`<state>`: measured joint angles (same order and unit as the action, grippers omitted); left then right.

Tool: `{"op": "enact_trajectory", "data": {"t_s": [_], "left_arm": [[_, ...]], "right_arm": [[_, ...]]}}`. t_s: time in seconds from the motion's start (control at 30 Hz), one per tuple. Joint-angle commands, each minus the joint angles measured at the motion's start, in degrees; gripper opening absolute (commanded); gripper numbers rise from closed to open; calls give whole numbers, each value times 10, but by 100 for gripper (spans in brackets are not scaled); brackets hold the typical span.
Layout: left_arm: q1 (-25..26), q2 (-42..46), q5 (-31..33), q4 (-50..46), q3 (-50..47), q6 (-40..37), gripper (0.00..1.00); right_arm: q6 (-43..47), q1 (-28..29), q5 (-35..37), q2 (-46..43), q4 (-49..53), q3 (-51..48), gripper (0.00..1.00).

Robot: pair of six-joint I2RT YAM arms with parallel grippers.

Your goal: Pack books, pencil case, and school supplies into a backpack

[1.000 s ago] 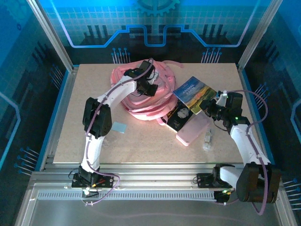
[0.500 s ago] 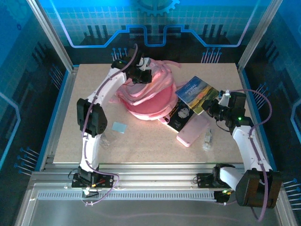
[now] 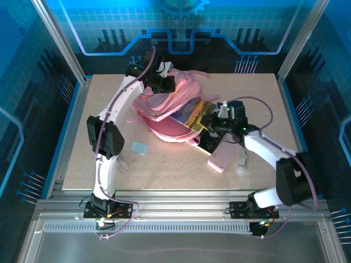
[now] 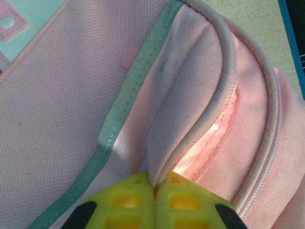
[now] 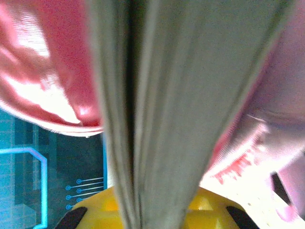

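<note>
The worktop (image 3: 181, 175) is seen from above. The pink backpack (image 3: 164, 121) is found at its far middle, with the top lifted and the mouth turned toward the right. A fold of its fabric is held by the left gripper (image 3: 166, 83), whose yellow jaws are pressed together on it (in the wrist view, piping is caught between them). The blue book (image 3: 189, 114) is held tilted at the opening, partly over the pink lining, and is pinched edge-on in the jaws of the right gripper (image 3: 208, 121). The black book (image 3: 211, 141) is laid flat just beside the backpack. The pencil case (image 3: 225, 156) is set against it, and the clear oblong item (image 3: 242, 163) just beside that. The light-blue square (image 3: 139, 148) is left well apart, near the left arm.
</note>
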<state>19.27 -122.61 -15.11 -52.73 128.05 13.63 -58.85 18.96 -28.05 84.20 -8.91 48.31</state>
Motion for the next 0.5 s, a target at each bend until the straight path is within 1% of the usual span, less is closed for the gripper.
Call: {"op": "enact_trajectory", "data": {"t_s": [0.0,0.13,0.33,0.47], "left_arm": [[-1,29,-32,24,21,17,0],[-2,36,-33,35,4,19,0],[-2,44,-39,48,-16,23,0],[-2,51,-39,50,-23,22,0]], "right_arm": [[-52,36,38,54,-170,54,0],[-79,65,101,140,-254,87,0],[-143,97,178,281,-334,166,0],[-165,114,231,351,-348,226,0]]}}
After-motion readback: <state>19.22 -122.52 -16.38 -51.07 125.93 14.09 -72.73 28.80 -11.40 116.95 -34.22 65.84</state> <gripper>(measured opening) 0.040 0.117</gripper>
